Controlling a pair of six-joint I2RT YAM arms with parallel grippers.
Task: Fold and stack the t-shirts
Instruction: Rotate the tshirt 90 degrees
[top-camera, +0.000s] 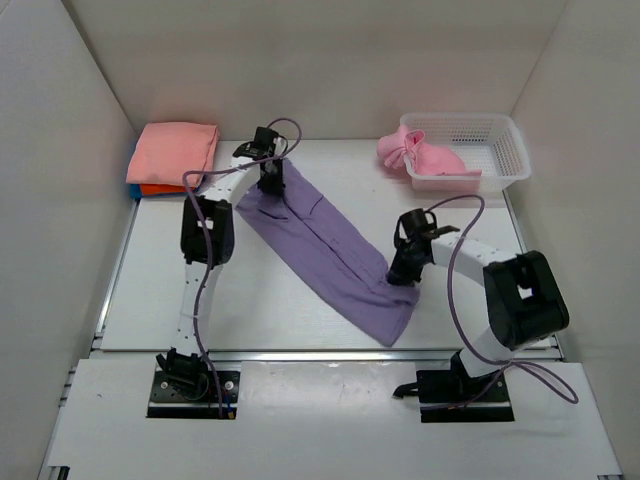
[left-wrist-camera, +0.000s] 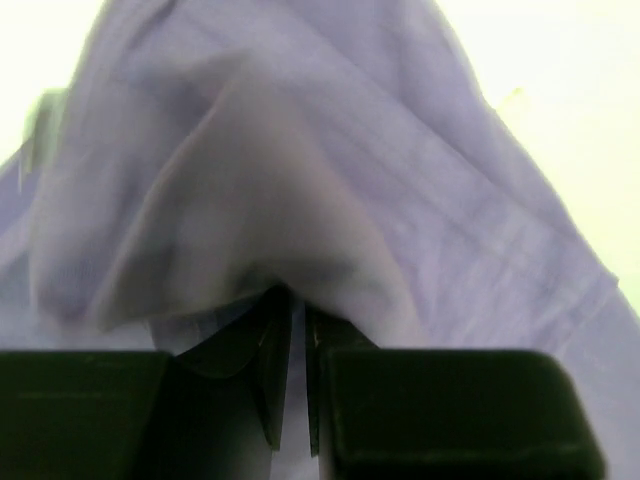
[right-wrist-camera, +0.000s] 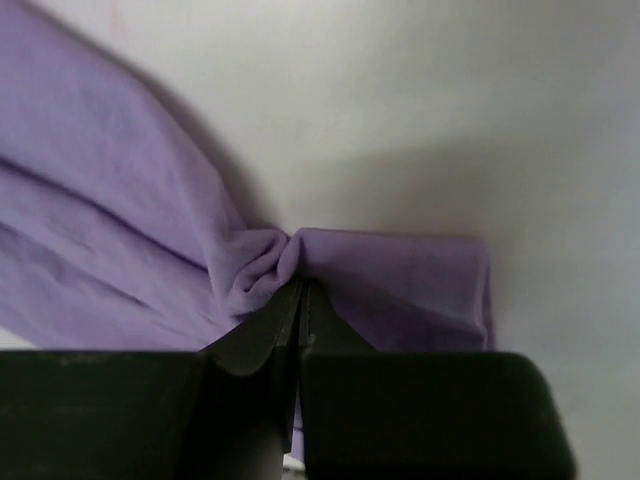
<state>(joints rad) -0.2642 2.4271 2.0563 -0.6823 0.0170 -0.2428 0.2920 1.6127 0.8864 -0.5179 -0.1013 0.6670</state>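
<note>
1. White table (top-camera: 150, 300), far-left corner: a salmon-pink t-shirt (top-camera: 178, 150) tops the folded stack.
2. Left gripper (top-camera: 270, 180), jaws narrowed to a slit, pinches the far end of the lavender t-shirt (top-camera: 320, 245), which lies diagonally across the table's middle.
3. Right gripper (top-camera: 403, 272), fully closed, pinches its near end.
4. Best to lift both ends evenly and keep the cloth taut, so the fold lands square.

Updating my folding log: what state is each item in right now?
purple t-shirt: folded into a long strip
left gripper: shut on purple t-shirt
right gripper: shut on purple t-shirt
salmon-pink t-shirt: folded, stacked on top
light pink t-shirt: crumpled, half in basket
</note>
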